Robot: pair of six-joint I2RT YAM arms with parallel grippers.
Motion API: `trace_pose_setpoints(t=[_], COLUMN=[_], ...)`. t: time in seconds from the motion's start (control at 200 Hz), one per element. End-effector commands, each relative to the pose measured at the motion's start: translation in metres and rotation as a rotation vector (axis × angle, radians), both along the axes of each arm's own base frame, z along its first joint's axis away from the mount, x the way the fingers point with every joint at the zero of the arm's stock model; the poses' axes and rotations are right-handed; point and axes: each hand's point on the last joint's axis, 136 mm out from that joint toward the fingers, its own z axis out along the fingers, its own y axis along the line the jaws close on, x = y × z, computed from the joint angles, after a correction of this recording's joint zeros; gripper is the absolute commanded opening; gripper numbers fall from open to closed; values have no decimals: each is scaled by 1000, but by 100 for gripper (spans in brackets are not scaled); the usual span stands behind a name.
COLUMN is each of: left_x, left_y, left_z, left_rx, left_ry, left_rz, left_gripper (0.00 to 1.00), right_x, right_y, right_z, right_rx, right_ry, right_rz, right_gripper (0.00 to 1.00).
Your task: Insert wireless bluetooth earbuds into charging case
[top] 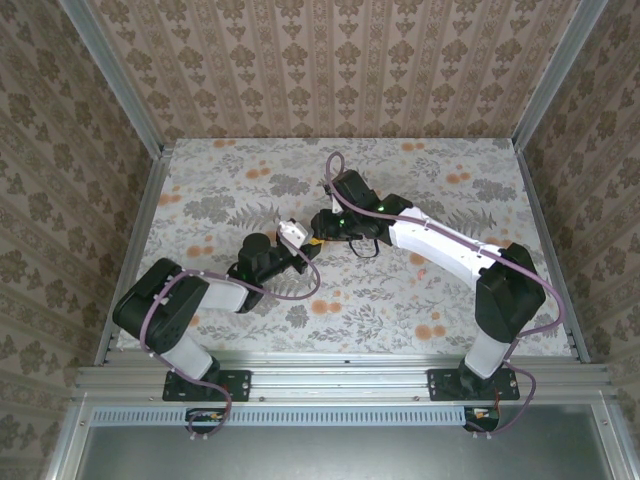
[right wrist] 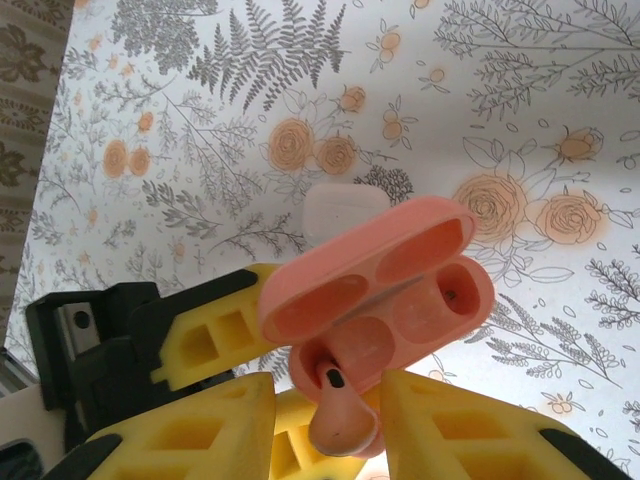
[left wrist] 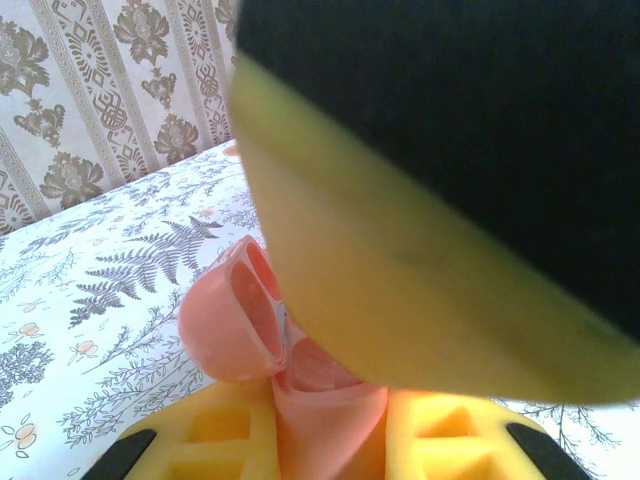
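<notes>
Pink earbud (right wrist: 340, 415) is between the right gripper's parted fingers, right at the open pink case (right wrist: 385, 290). Left gripper (left wrist: 330, 430) squeezes that case tight above the table (top: 420, 300), far from its edges. White case (right wrist: 345, 212) lies near.

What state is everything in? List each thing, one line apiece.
Coral-pink plastic charging case: lid open, one socket empty.
Coral-pink bean-shaped earbud: between the fingers of the right end effector, stem tip at the case's other socket, not seated.
White pebble-shaped case: lying on the floral table, apparently closed.
Left end effector: shut on the case.
Right end effector: narrowly parted around the earbud; grip unclear.
</notes>
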Motion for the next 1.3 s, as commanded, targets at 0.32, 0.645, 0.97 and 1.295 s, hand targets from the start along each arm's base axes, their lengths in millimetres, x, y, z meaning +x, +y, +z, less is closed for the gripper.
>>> trace_pose_setpoints(t=[0.32,0.645,0.97,1.295], left_x=[-7,-17,-30,-31], left_y=[0,-2,-8,-6], left_z=[23,36,54,63], left_rx=[-93,-165,-225,-249], left_ry=[-55,-31,1,7], left_rz=[-30,-127,-234,-242], left_gripper=[9,10,10,10], right_x=[-2,-6,-29,-45], right_y=[-2,-34,-64,-56], right_z=[54,82,83,52], right_rx=[79,144,105,109], right_ry=[-177,-400,-634,-602], right_rz=[45,78,251,343], right_gripper=[38,40,43,50])
